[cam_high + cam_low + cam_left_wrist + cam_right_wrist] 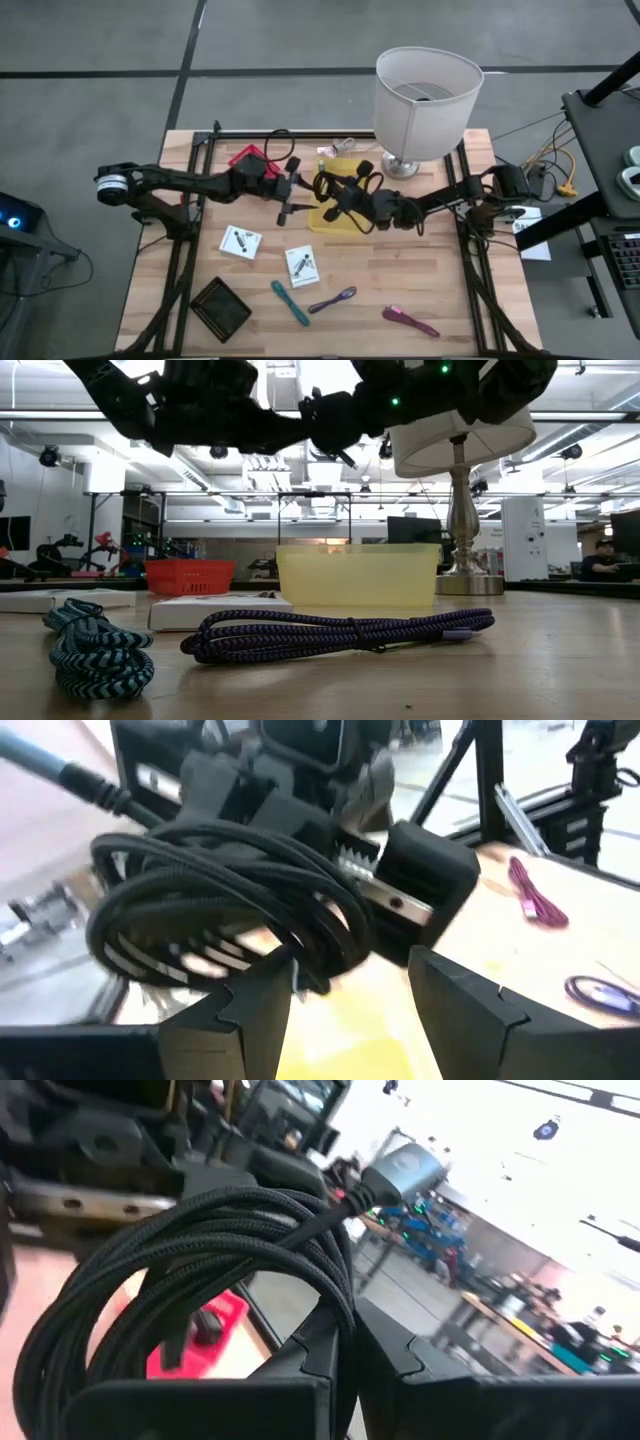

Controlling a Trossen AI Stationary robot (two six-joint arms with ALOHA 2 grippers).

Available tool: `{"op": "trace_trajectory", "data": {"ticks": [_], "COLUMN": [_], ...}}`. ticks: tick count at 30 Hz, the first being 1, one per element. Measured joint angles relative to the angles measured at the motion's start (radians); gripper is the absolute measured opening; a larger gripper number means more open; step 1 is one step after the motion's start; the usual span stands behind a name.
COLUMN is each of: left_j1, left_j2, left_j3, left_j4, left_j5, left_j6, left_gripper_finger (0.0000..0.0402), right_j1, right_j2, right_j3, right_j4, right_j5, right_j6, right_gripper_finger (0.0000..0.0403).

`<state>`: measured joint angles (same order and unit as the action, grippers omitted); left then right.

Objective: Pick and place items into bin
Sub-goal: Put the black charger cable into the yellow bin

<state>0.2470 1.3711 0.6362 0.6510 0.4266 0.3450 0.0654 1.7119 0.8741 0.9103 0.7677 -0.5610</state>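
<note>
Tabletop point(420, 300), scanned left to right on the overhead view.

9 o'clock: left hand point(290, 190) reaches in toward centre, fingers partly open and holding nothing. Its wrist camera looks straight at the coiled black cable point(230, 900).

Centre: right hand point(335, 195) comes in from 3 o'clock, shut tight on that cable; its wrist view shows the coil pinched between the fingers point(330, 1350). The cable hangs in the air over the yellow bin point(335, 215), not yet inside it.

Toward 6 o'clock, still on the wood: two flat white boxes point(240, 242), a dark square tray point(220, 305), a teal cable point(290, 302), a purple cable point(333, 299), and a magenta one point(410, 321) further right. White lamp point(425, 100) at 1 o'clock, not part of the job.

Step in hand, my judgement: placing the black cable. Next move calls for lowering the right hand into the bin and releasing, keeping clear of the left hand just beside it.
</note>
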Motion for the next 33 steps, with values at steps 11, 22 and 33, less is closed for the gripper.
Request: {"op": "trace_trajectory", "data": {"ticks": [11, 22, 33], "left_j1": [0.000, 0.001, 0.002], "left_j2": [-0.104, -0.189, -0.194], "left_j3": [-0.002, -0.003, -0.003], "left_j4": [-0.267, -0.401, -0.453], "left_j5": [-0.105, -0.149, -0.152], "left_j6": [0.002, 0.002, 0.003], "left_gripper_finger": [0.0185, 0.0185, 0.0185], "right_j1": [-0.002, -0.028, -0.032], "right_j2": [-0.002, -0.002, -0.002], "right_j3": [-0.002, -0.003, 0.070], "right_j4": [-0.270, -0.601, -0.764], "right_j5": [0.148, 0.132, -0.020], "right_j6": [0.079, 0.389, 0.500], "right_gripper_finger": [0.0011, 0.0036, 0.0163]}}
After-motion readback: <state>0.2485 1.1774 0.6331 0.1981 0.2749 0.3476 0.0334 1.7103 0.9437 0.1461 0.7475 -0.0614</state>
